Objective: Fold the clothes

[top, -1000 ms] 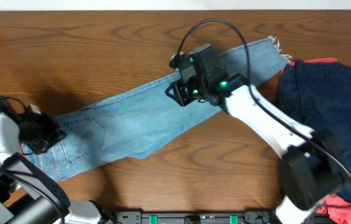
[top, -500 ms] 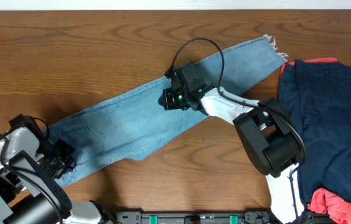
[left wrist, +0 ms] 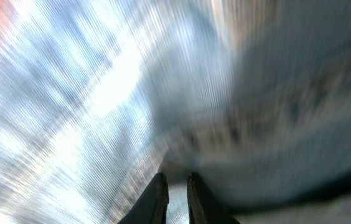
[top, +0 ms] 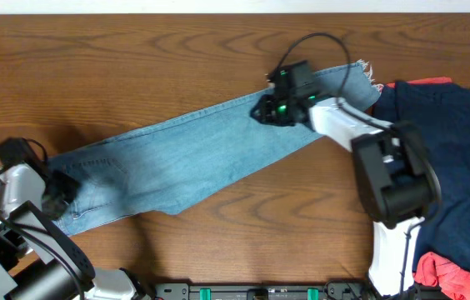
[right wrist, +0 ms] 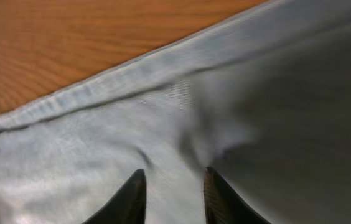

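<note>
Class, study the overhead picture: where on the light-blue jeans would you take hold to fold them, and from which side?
Probably the frayed hem of the jeans, pinched from above at the upper-right end. The jeans lie flat as one long diagonal strip, so that free end could be carried over towards the waist.

Jeans (top: 193,154): lying slantwise across the counter (top: 135,58), waist end near-left, hem end far-right.
Other garments (top: 452,142): heaped at the counter's right edge, just beside the hem.
Left gripper (top: 58,193): at the waist end.
Right gripper (top: 270,109): over the middle of the leg.
</note>
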Robot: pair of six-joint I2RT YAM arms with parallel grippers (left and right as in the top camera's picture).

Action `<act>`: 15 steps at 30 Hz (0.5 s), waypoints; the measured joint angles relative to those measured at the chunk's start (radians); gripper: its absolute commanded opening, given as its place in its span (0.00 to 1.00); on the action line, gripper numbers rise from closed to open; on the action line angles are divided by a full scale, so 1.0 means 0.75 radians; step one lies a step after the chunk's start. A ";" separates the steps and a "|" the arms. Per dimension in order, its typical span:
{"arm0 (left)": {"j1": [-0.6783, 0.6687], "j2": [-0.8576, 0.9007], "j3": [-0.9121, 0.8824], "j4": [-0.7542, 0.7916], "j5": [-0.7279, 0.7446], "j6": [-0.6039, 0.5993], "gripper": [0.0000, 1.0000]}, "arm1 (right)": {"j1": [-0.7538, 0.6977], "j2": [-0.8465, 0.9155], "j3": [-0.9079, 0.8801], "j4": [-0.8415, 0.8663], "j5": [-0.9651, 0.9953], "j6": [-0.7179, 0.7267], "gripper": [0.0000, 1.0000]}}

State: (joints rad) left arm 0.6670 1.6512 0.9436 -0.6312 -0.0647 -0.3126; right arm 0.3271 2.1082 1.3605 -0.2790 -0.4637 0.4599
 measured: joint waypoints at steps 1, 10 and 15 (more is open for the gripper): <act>0.009 0.000 0.026 0.011 -0.026 0.003 0.14 | -0.026 -0.044 -0.006 -0.049 0.015 -0.030 0.41; 0.162 0.000 0.184 0.000 0.051 0.027 0.14 | -0.243 -0.323 0.000 -0.322 0.076 -0.246 0.54; 0.145 0.000 0.208 -0.036 0.414 0.144 0.06 | -0.381 -0.271 -0.003 -0.342 0.101 -0.278 0.53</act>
State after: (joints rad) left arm 0.7761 1.6512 1.0992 -0.6582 0.2455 -0.2043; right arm 0.0410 1.9053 1.3582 -0.5358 -0.3882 0.2512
